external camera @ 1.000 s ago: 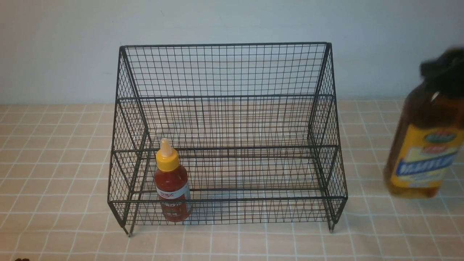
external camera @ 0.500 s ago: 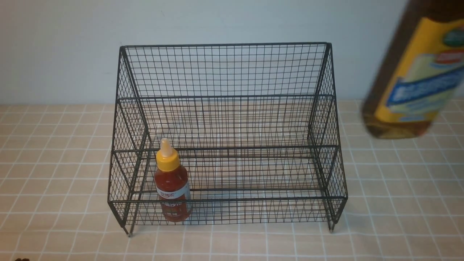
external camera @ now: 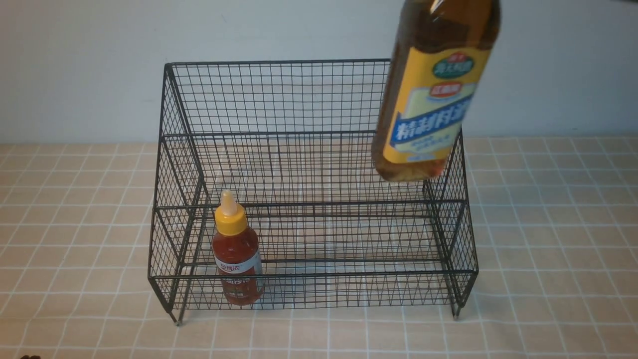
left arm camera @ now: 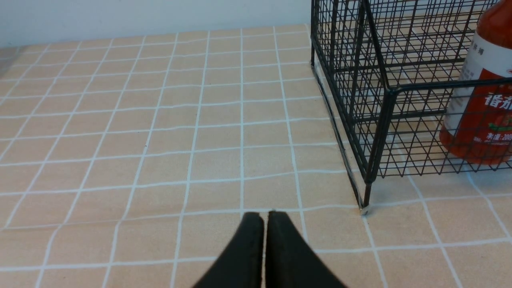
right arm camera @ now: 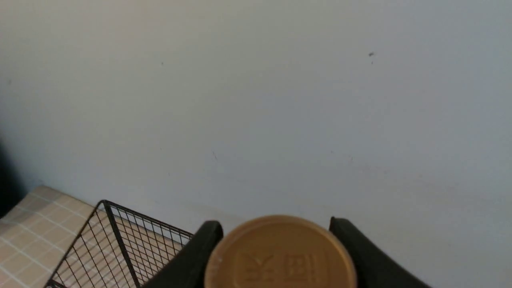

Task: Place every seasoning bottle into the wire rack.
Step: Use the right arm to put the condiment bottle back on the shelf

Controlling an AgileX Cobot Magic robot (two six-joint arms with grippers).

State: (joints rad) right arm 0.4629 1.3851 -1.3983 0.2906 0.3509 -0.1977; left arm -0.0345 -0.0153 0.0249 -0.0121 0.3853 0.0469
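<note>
A: Amber-liquid bottle [external camera: 432,107]?
B: Upper right of frame, tilted over wire rack [external camera: 299,62], pinched at top by right gripper [right arm camera: 274,224] (likely for lowering in).
A: Red-sauce squeeze bottle [external camera: 237,262]?
B: Lower left, upright in front tier. Left gripper [left arm camera: 264,218] closed, empty.

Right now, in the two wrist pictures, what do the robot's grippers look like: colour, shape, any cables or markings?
Only the finger ends show. The left gripper has two matte black fingers, broad at the base and narrowing to rounded tips. The right gripper has the same plain black, tapered fingers. No cables, markings or arm links are visible in any view.
</note>
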